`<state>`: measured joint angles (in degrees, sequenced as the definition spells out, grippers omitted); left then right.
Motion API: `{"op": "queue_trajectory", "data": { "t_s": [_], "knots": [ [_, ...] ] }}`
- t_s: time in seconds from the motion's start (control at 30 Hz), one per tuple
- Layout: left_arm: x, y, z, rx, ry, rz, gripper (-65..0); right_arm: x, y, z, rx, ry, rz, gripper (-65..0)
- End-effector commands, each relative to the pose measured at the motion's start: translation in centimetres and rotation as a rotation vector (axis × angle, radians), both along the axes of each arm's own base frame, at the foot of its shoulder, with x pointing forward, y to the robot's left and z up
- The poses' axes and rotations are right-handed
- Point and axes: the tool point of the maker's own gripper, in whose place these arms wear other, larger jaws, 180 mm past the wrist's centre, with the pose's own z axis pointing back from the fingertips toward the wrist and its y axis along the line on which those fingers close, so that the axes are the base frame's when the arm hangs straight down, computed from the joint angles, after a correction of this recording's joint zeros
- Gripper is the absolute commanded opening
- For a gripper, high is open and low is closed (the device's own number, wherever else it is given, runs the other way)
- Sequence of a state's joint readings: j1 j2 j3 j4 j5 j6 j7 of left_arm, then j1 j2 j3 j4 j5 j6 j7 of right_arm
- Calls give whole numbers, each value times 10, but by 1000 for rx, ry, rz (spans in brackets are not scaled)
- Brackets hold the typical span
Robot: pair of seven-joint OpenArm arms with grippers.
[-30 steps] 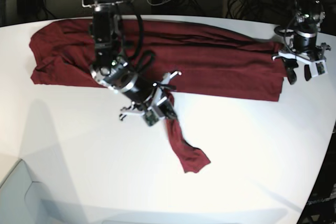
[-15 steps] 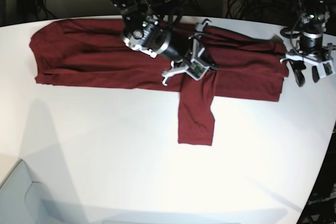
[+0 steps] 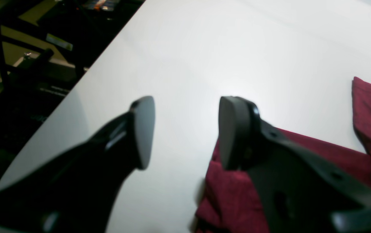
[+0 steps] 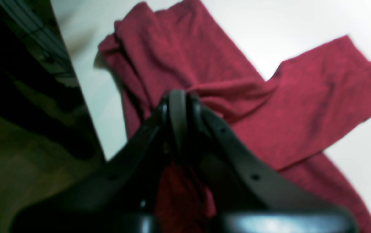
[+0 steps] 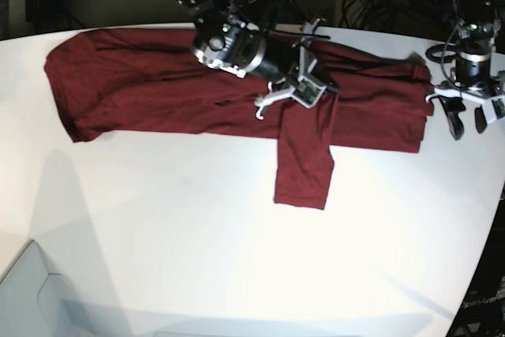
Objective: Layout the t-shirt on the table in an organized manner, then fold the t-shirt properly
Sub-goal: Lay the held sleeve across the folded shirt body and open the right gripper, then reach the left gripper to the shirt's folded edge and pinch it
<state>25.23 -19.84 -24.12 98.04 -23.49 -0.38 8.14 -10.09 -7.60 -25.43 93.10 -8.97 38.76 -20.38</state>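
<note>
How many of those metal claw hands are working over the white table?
2. The right gripper is at the middle of the dark red cloth t-shirt, pinching it. The left gripper hangs open by the shirt's end, at the smooth white table's edge.

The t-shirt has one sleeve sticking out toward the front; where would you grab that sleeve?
Grip the sleeve at its free cuff end, coming from above. It lies flat on the bare table, clear of the shirt's body, so that edge is probably easiest to pinch.
</note>
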Motion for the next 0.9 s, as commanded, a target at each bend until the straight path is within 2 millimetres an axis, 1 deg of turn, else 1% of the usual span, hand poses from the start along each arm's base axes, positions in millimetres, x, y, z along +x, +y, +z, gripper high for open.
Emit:
{"op": "queue_trajectory", "data": {
  "t_s": [0.0,0.1,0.13,0.27,0.33,0.4,0.43,0.47,0.53,0.6,0.63,0.7,0.77,0.87],
  "knots": [
    [5,1,16,19,-50,-8,-337,5,6,15,53,-27,-4,-650],
    [5,1,16,19,-52,-8,-337,-1,6,12,49,-11,1,-650],
    [5,0,18,20,-56,-10,-337,-2,6,10,39,-5,1,-633],
    [7,-3,23,22,-69,-18,-337,-4,3,5,5,11,4,-523],
    [8,-3,23,22,-72,-18,-337,-5,4,6,10,10,7,-477],
    [11,-3,27,22,-84,-18,-332,-7,-2,11,10,-5,-1,-456],
    [11,-3,27,21,-84,-17,-322,-8,-5,16,14,-23,-5,-452],
    [11,-3,27,19,-84,-17,-303,-7,-8,23,19,-41,-12,-452],
    [15,-6,28,15,-94,-23,-242,-5,-16,34,22,-74,-31,-451],
    [22,-21,26,-5,-97,-56,-188,3,-35,38,-1,-102,-68,-451],
    [25,-29,24,-14,-96,-76,-170,4,-47,34,-22,-99,-88,-451],
    [34,-46,24,-33,-106,-116,-162,8,-67,27,-52,-95,-130,-451],
    [46,-71,25,-56,-118,-176,-159,9,-88,18,-88,-80,-171,-452],
    [71,-120,31,-89,-151,-294,-156,11,-124,3,-145,-51,-245,-452]
  ]
}}
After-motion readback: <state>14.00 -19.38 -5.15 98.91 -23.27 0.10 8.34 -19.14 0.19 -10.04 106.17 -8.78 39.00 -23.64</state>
